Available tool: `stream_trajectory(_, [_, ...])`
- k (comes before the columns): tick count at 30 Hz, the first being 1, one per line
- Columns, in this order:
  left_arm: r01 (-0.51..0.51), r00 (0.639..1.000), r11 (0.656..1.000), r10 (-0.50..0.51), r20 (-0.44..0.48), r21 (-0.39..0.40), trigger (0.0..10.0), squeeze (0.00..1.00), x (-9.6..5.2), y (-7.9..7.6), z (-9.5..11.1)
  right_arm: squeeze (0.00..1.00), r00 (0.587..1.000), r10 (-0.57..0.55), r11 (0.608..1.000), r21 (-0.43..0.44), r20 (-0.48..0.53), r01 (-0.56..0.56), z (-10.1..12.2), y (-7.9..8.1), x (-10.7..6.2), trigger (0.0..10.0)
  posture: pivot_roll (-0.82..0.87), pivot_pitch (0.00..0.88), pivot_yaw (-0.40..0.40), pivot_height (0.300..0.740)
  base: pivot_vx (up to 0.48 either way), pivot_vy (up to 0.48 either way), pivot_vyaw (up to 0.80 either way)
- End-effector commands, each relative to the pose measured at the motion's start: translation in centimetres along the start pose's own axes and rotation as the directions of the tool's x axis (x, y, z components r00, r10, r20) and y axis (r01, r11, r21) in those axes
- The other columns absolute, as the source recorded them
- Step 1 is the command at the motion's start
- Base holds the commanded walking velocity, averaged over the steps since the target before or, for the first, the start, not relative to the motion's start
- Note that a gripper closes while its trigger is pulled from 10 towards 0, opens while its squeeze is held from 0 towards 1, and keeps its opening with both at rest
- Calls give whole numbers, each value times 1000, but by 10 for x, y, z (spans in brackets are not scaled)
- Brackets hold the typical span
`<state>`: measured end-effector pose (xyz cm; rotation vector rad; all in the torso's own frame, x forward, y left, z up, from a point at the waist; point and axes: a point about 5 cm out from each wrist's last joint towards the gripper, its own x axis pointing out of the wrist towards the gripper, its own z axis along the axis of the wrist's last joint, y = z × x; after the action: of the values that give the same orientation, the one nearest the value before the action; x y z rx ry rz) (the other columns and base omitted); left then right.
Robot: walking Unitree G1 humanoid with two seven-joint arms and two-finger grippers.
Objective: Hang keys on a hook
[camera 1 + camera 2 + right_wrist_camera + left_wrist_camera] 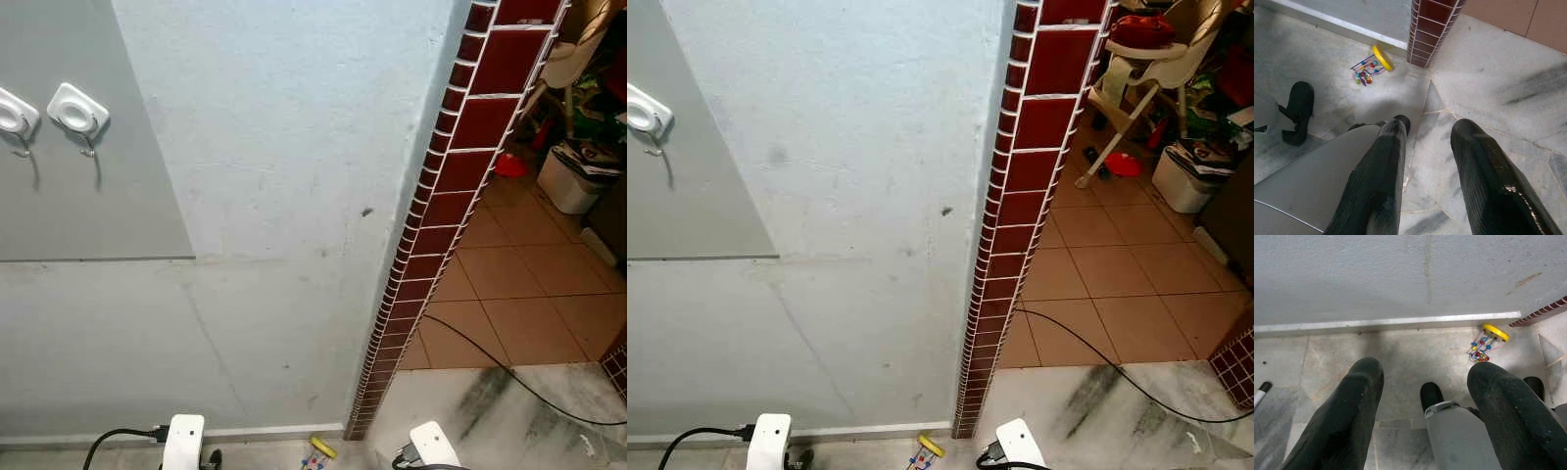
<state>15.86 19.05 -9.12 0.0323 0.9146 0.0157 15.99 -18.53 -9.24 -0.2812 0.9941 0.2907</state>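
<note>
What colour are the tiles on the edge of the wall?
The tiles are dark red with pale grout, clearest in the left eye view.

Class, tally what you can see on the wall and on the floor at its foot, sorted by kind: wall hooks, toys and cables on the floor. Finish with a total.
Wall hooks: 2
Bead toy with yellow base: 1
Black cable on the floor: 1
Total: 4

Both arms hang low, left pincer (1422, 416) and right pincer (1425, 181) spread empty.
</note>
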Motion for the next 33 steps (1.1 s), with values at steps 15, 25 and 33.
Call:
stream_trajectory(15, [-77,997,994,76,-22,-75,10000,0,-3,26,-3,0,999,-45,989,138,-26,48,6,-12,1,10000,-110,0,-10,728,0,0,0])
stream_trajectory(25, [-71,997,996,70,-14,-46,10000,0,-4,28,-2,0,1000,-31,992,121,1,31,11,-14,1,10000,-109,0,-8,728,0,0,0])
stream_trajectory(33, [-69,998,997,69,-10,-30,10000,0,-3,29,0,0,1000,-27,992,125,5,26,11,-14,1,10000,-112,0,-6,728,0,0,0])
